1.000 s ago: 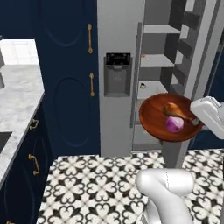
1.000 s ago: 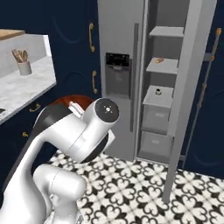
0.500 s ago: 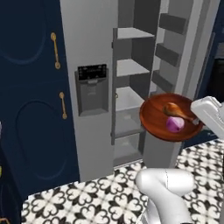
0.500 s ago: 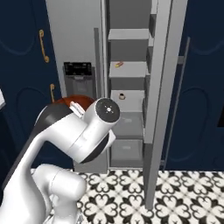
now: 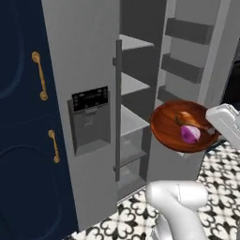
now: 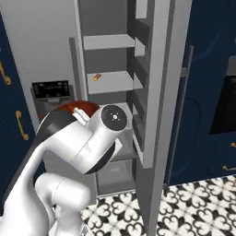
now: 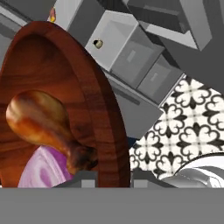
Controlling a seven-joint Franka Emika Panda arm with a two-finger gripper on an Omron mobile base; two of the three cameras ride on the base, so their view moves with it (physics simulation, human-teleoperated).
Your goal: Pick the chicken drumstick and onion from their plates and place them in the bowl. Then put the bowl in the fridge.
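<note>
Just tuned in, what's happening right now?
The arm is carrying the bowl by its rim, with the chicken drumstick and onion already inside. The gripper is shut on the bowl's edge. It is held in front of the fridge, whose door stands open, showing grey shelves. The bowl is not yet inside.

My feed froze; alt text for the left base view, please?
A glossy reddish-brown wooden bowl holding a golden-brown chicken drumstick and a purple-red onion is carried before the open grey metallic fridge and its shelves.
</note>
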